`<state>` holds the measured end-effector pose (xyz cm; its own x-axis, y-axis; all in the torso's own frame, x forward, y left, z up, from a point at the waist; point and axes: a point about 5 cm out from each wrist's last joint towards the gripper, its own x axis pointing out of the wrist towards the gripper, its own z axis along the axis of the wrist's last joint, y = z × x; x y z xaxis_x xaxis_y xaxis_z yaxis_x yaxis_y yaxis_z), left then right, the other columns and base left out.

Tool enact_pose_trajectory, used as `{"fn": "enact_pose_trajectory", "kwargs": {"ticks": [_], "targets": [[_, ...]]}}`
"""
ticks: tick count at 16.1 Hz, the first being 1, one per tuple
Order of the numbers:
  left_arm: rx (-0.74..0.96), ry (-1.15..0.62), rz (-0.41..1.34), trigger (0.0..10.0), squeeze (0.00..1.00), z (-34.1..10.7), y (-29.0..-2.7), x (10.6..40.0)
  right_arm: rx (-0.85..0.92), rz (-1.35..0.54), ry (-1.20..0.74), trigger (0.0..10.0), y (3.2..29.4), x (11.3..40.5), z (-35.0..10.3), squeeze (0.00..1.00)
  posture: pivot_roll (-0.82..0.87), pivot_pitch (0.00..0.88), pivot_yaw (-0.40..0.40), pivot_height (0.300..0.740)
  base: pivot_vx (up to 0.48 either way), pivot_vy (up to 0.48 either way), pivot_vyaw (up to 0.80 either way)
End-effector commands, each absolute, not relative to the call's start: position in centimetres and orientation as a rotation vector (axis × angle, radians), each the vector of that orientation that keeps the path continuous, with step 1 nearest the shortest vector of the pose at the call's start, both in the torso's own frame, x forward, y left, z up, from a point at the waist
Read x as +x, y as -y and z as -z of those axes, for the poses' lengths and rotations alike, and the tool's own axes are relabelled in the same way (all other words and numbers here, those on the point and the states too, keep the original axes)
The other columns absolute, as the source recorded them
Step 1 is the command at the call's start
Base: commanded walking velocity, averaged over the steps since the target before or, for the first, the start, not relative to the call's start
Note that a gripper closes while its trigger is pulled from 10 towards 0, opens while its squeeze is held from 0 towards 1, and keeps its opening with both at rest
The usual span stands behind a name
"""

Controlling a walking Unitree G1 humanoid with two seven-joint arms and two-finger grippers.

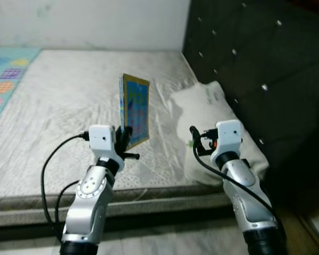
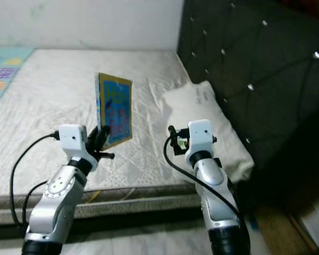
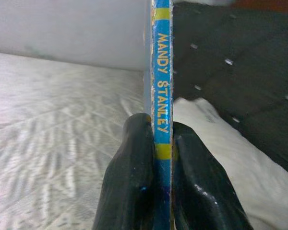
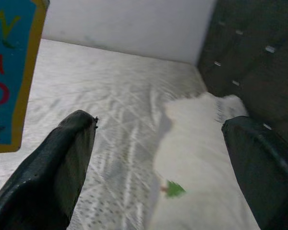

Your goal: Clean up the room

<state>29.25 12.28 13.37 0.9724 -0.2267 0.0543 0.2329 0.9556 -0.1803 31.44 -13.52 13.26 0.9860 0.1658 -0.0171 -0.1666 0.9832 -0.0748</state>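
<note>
My left gripper (image 1: 124, 139) is shut on the lower edge of a thin blue and yellow children's book (image 1: 135, 109), held upright above the near edge of the bed. In the left wrist view both black fingers (image 3: 129, 187) press against the book's spine (image 3: 162, 96), which reads "MANDY STANLEY". My right gripper (image 1: 193, 139) is raised to the right of the book, open with nothing between its fingers (image 4: 53, 167). A corner of the book's cover (image 4: 12, 72) shows in the right wrist view. The right gripper hovers over the white pillow (image 1: 207, 114).
A grey mattress (image 1: 69, 101) fills the area ahead, with a dark tufted headboard (image 1: 255, 58) along its right side. A colourful play mat (image 1: 5, 77) lies at the far left. A small green tree is printed on the pillow (image 4: 206, 158). A white wall (image 1: 90, 24) stands behind.
</note>
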Motion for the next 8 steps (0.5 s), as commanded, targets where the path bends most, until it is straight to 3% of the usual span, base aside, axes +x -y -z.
{"fn": "enact_pose_trajectory", "kwargs": {"ticks": [1, 3, 8], "targets": [[-0.196, 0.101, 0.237, 10.0, 0.00, -14.66, -12.37, 29.27, -0.075, -0.174, 0.009, 10.0, 13.29, 31.59, -13.77, 0.00, 0.01, 0.029, -0.066, 0.740, 0.000, 0.000, 0.41], [-0.198, 0.103, 0.241, 10.0, 0.00, -14.68, -12.33, 29.28, -0.076, -0.173, 0.005, 10.0, 13.29, 31.65, -13.72, 0.00, 0.01, 0.026, -0.065, 0.740, 0.000, 0.000, 0.00], [-0.201, 0.103, 0.252, 10.0, 0.00, -14.65, -12.28, 29.26, -0.093, -0.168, 0.006, 10.0, 13.36, 31.72, -13.62, 0.00, 0.01, 0.015, -0.062, 0.740, 0.268, 0.000, 0.00]]}}
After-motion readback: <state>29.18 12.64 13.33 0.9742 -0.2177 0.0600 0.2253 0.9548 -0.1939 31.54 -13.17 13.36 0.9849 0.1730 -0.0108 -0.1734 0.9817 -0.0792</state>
